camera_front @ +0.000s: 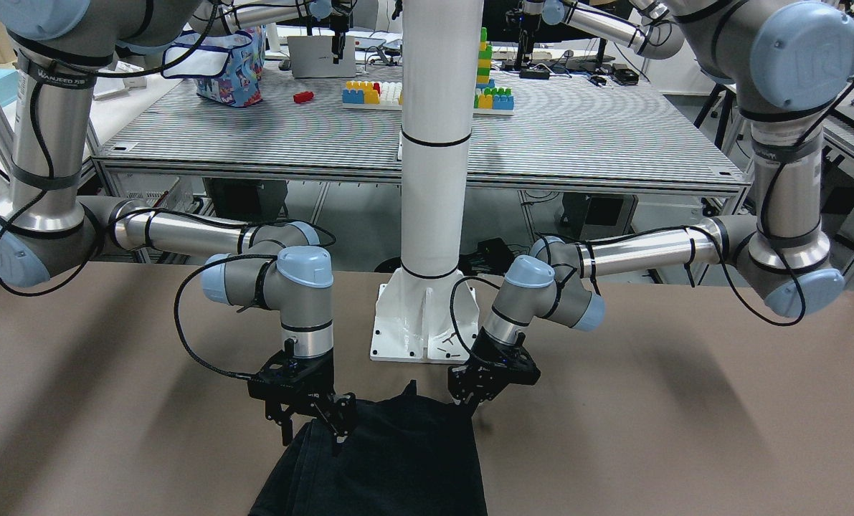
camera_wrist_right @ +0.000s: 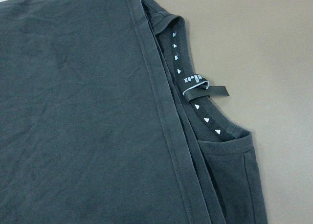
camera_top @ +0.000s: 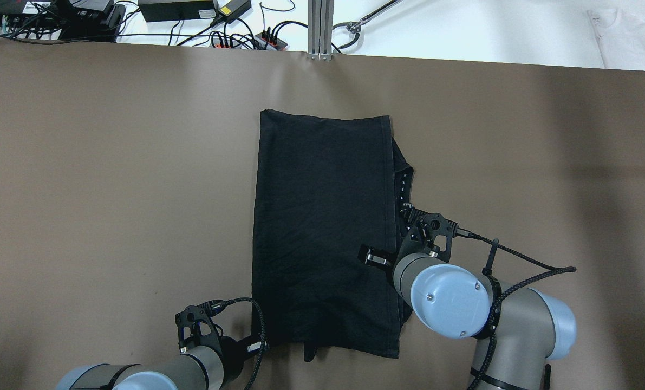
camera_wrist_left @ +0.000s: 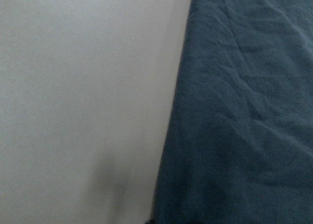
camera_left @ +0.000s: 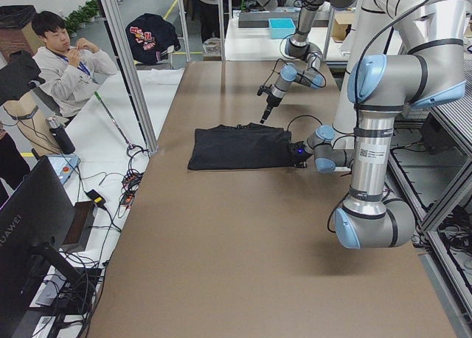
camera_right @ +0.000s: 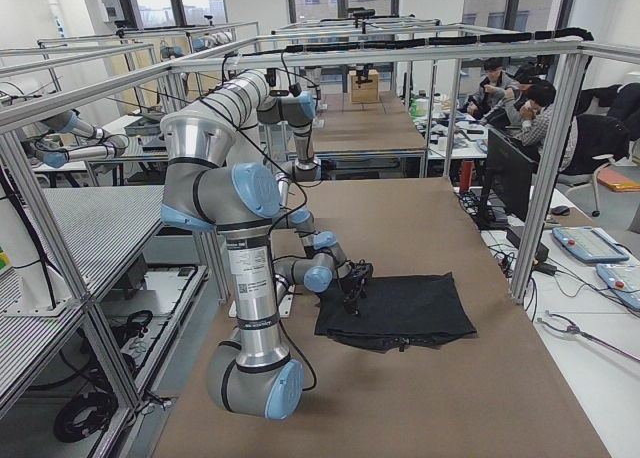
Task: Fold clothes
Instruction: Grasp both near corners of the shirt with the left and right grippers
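The clothes (camera_top: 322, 227) lie flat on the table (camera_top: 111, 189), long axis running straight away from the robot's base. My right gripper (camera_front: 310, 428) hangs with its jaws apart over the right long edge, toward the near end. The left gripper (camera_front: 467, 401) sits at the near left corner, and I can't tell if it's pinched. I reckon the next fold goes near end to far.

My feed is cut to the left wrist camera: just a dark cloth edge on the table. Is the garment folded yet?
Observer: Partly. The clothes lie as a long rectangle, with the neckline label showing at the robot's right edge.
Operator: Where's the right gripper?
Observer: The right gripper is over that right edge, open.
Operator: And the left?
Observer: The left gripper is at the near left corner. I cannot make out its jaws.
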You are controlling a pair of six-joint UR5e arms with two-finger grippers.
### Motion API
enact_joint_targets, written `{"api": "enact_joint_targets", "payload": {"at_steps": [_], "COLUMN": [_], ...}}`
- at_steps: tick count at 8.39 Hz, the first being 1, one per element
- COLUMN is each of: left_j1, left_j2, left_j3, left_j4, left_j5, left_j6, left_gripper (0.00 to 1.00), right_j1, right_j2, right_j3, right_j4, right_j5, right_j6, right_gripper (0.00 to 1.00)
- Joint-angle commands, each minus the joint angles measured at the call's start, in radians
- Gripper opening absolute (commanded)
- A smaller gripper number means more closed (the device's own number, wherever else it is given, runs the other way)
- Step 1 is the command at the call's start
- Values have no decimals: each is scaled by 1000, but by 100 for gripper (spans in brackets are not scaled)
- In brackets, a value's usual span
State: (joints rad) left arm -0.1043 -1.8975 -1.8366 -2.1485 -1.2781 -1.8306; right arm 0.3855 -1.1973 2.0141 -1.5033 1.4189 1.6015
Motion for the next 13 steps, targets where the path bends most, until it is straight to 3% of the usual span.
{"api": "enact_joint_targets", "payload": {"at_steps": [1,3,6,8,11,13], "left_j1": [0,0,0,0,2,2], "left_j2": [1,1,1,2,5,5], "left_j3": [-1,-6,-4,-4,-6,-6], "left_j4": [1,2,2,2,4,4], "left_j5": [13,13,14,14,34,34], "left_j6": [1,1,1,2,2,4], "left_gripper": [0,0,0,0,0,0], "right_j1": [0,-2,-78,-173,-238,-240], "right_j2": [-1,-2,-88,-116,-153,-153], "right_j3": [0,3,11,5,-24,-61], "right_j4": [0,0,0,9,177,190], "right_j5": [0,-11,-32,-121,-182,-195], "right_j6": [2,8,180,286,413,433], "right_gripper": [94,94,90,89,73,65]}}
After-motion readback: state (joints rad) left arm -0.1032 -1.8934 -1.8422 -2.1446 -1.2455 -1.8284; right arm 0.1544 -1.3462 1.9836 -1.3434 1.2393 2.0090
